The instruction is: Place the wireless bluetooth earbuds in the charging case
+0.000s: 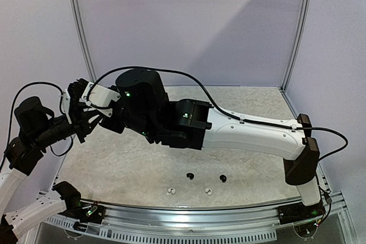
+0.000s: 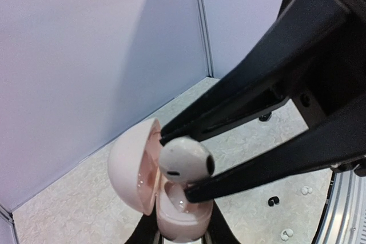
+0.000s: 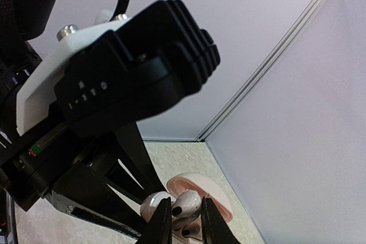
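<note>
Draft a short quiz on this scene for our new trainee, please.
1. True or false: the charging case is open.
2. The right pincer grips: A) a white earbud; B) a black earbud; C) nothing.
3. Fill in: ___ loose earbuds lie on the table.
Key: 1 true; 2 A; 3 four.

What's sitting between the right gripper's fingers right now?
A white earbud, pinched in the right gripper at the mouth of the open pink case that the left gripper holds. The left wrist view shows it best.
</note>
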